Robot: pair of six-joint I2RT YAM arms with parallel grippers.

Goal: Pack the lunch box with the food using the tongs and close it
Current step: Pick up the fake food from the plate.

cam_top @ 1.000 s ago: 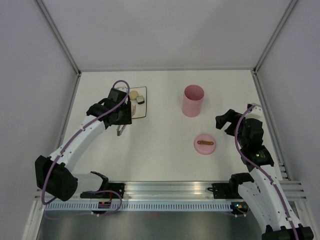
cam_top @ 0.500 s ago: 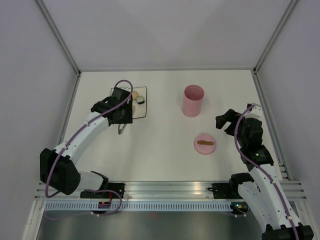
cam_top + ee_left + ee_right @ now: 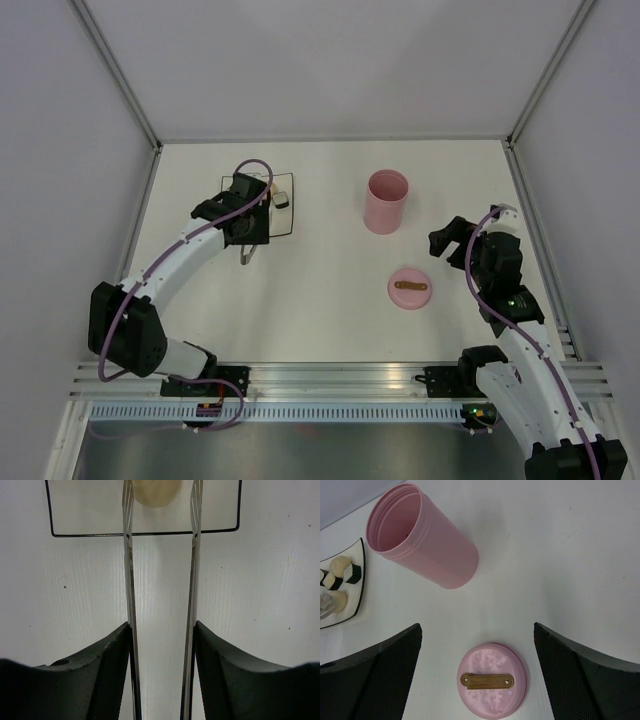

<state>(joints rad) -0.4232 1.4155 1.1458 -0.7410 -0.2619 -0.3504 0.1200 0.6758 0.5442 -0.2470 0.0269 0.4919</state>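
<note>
We see a white desk (image 3: 330,270), walled on three sides by pale panels. On its far left part lies a flat white plate (image 3: 282,222) with a thin black rim. Right of centre the pink lunch box (image 3: 385,214) stands upright, its mouth open. Its round pink lid (image 3: 412,297) lies flat on the desk nearer to us, apart from the box, brown handle (image 3: 410,286) facing up.

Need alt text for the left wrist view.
Left tool grips metal tongs, whose two blades flank a beige ball on a black-rimmed white plate at the top. White table below.
</note>
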